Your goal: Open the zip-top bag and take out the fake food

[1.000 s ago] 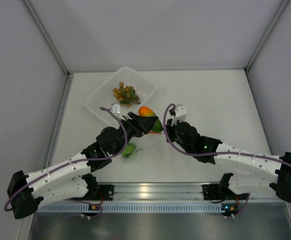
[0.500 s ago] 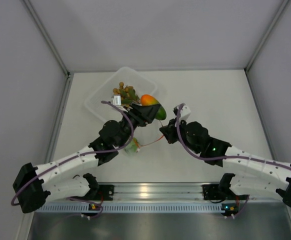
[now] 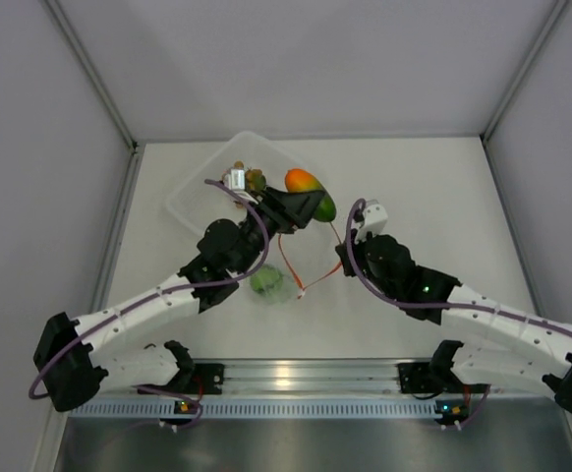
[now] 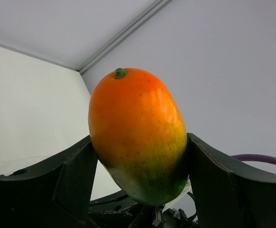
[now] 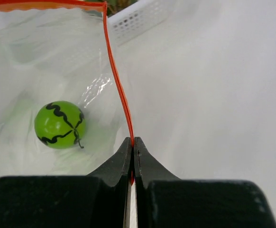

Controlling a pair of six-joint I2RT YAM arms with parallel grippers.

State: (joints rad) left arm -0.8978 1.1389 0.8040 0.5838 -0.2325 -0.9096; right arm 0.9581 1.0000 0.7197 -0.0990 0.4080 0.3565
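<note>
- Zip-top bag (image 5: pixel 33 57): right gripper (image 5: pixel 132 146) is pinching its red strip
- Mango (image 4: pixel 138 135): left gripper (image 4: pixel 138 154) is clasping it, now lifted out, nearing tray (image 3: pixel 200 194)
- Green ball (image 5: pixel 59 124) is remaining inside

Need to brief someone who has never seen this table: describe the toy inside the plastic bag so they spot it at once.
On the white table, just on the near side of the clear tray, is a crinkly zip-top bag with a red-orange strip. Inside it sits a small round green ball. Wavy dark lines mark it, unlike the larger oval orange-and-green mango outside the bag.
</note>
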